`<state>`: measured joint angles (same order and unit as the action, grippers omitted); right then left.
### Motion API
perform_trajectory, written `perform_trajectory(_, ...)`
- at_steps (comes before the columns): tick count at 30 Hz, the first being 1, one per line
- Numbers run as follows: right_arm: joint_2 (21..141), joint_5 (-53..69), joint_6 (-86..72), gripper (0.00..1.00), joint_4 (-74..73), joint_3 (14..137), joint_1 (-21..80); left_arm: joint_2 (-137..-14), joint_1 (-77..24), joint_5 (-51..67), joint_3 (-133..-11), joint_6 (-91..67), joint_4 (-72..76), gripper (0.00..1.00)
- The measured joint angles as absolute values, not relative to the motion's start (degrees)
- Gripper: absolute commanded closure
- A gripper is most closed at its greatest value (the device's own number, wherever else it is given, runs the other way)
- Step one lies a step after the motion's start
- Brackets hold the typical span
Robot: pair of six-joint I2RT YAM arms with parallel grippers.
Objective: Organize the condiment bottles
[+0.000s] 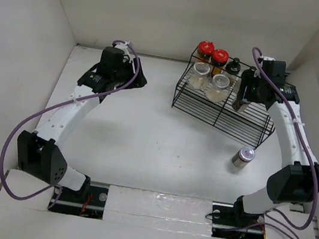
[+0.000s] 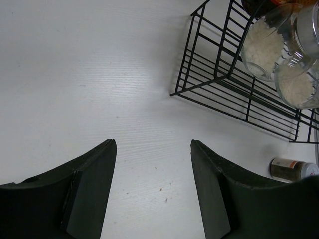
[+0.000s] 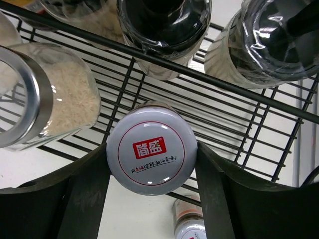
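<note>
The black wire rack (image 1: 249, 125) stands at the back right. In it are two red-lidded jars (image 1: 213, 51), a black-lidded jar (image 1: 234, 65) and two clear jars with pale contents (image 1: 209, 81). My right gripper (image 1: 241, 103) is shut on a jar with a silver lid bearing a red logo (image 3: 152, 152), and holds it over the rack's front tier wires (image 3: 239, 124). Two black-lidded jars (image 3: 164, 25) and a beige-filled jar (image 3: 55, 94) are just beyond it. Another silver-lidded jar (image 1: 243, 157) stands on the table in front of the rack. My left gripper (image 2: 153, 144) is open and empty over bare table.
White walls enclose the table at the back and both sides. In the left wrist view the rack's corner (image 2: 199, 84) and two pale-filled jars (image 2: 264, 45) are to the upper right, and the loose jar (image 2: 291, 169) is at the far right.
</note>
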<state>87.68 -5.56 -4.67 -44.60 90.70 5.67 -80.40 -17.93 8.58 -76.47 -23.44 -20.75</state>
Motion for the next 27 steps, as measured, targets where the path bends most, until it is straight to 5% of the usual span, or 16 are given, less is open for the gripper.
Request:
perform_trajectory(1,87.9,-5.4,-4.5,0.46,-44.5,90.5,5.7,-80.4,-17.9,8.6,-76.5,-23.4,-20.7,0.43)
perform_trajectory(2,88.1,-5.3,-4.4,0.24,-44.6,90.2,5.6,-80.5,-17.9,8.6,-76.5,-23.4,-20.6,0.43)
perform_trajectory(5,88.1,-5.1,-4.2,0.01,-43.7,90.1,5.7,-80.5,-17.9,8.8,-76.2,-23.5,-20.0,0.43)
perform_trajectory(13,77.5,-8.4,-4.8,0.04,-43.0,87.5,5.1,-80.8,-17.9,9.5,-75.4,-23.9,-19.7,0.43)
perform_trajectory(20,52.6,-14.6,-12.5,0.02,-45.6,63.2,1.5,-80.9,-17.9,9.6,-75.0,-24.1,-19.1,0.43)
perform_trajectory(27,50.5,-9.8,-19.2,0.01,-49.4,45.6,-1.4,-81.6,-17.9,11.0,-73.3,-24.2,-18.9,0.43)
